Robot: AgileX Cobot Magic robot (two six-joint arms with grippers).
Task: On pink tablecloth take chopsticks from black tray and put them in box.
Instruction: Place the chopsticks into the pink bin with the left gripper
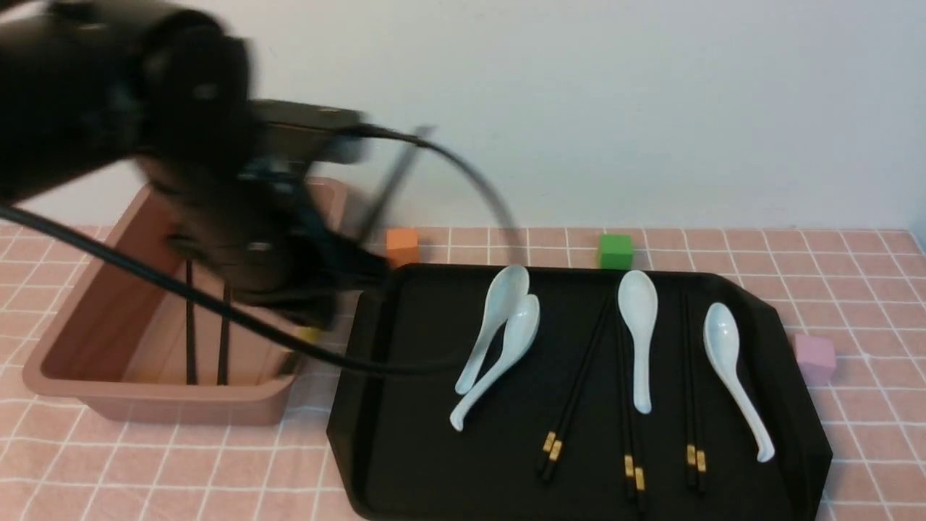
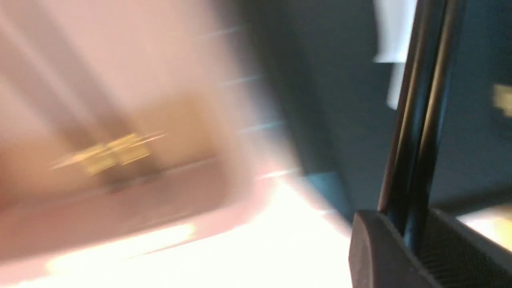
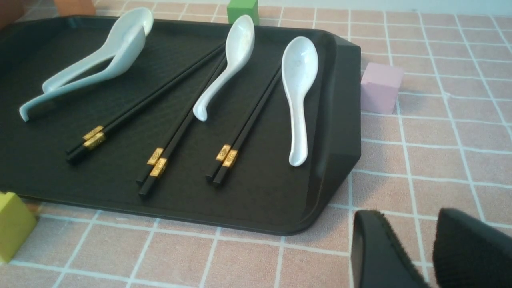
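Note:
On the pink tablecloth (image 1: 839,282) the black tray (image 1: 412,434) holds three pairs of black chopsticks with gold bands (image 1: 579,383) (image 1: 626,405) (image 1: 691,391), also in the right wrist view (image 3: 248,116). The dusty-pink box (image 1: 79,354) at the left holds one pair of chopsticks (image 1: 206,333). My left gripper (image 1: 354,264), blurred, hangs between the box and the tray. It is shut (image 2: 412,240) on a pair of chopsticks (image 2: 420,120) that points up and back (image 1: 394,181). My right gripper (image 3: 432,244) is open and empty over the cloth by the tray's corner (image 3: 320,208).
Several white soup spoons (image 1: 640,325) lie on the tray among the chopsticks. Small cubes stand around the tray: orange (image 1: 402,246), green (image 1: 616,251), pink (image 1: 815,358) and yellow (image 3: 12,224). A black cable (image 1: 217,307) crosses over the box.

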